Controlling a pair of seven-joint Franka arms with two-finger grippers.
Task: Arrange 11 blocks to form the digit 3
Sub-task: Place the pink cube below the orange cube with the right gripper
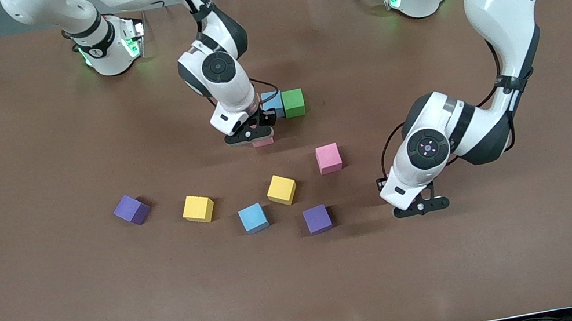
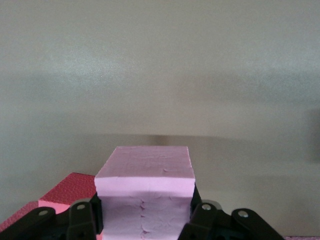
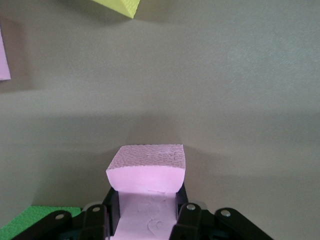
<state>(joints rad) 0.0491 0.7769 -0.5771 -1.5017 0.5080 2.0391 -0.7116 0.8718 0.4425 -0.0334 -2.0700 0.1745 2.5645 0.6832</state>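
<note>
Between fingers | right hand [image 3: 146,220] clamps pink block [image 3: 147,172] | left hand [image 2: 145,220] likewise

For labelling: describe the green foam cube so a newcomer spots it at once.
On the brown table, find the right gripper, shut on a pink foam cube near the middle. Beside it two cubes touch: a light blue foam cube and, toward the left arm's end, the green foam cube. It is the only green block in view.
</note>
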